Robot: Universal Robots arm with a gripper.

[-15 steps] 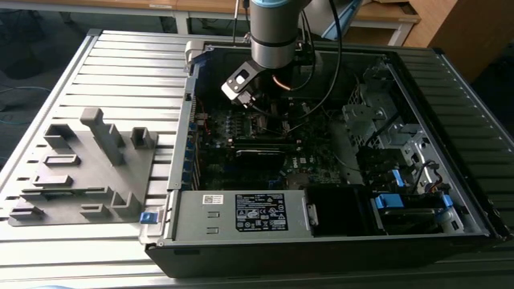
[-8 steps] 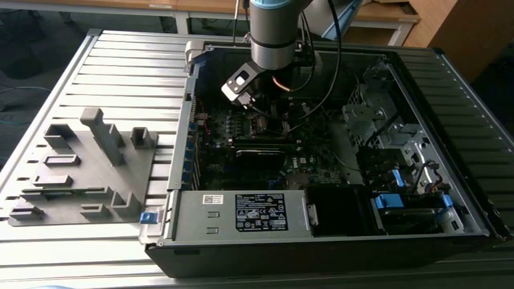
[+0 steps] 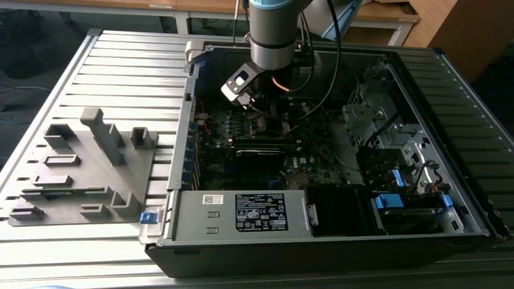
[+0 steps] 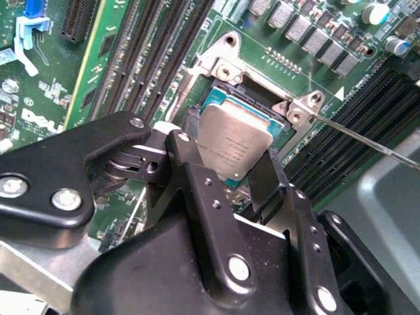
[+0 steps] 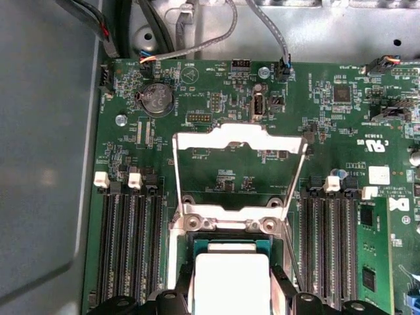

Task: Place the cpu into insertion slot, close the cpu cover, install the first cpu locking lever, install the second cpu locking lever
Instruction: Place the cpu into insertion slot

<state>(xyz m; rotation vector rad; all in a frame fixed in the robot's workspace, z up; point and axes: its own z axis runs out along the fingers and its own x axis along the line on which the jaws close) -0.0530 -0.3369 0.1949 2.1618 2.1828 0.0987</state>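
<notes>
Damage to the socket contacts is judged possible if the cpu (image 4: 234, 146) were set down askew. In the second wrist view it appears slightly tilted over the insertion slot (image 4: 254, 97), and whether it is already seated cannot be told. A slip is also conceivable, since the chip is gripped only by two opposite edges. In the first wrist view the cpu cover (image 5: 239, 136) is seen swung open, away from the slot. A thin locking lever (image 4: 367, 139) is raised just beside the slot and could be fouled by the fingers (image 4: 197, 180). The jaws of the gripper (image 4: 223, 156) are narrowed to the chip's width and clamped on the cpu
</notes>
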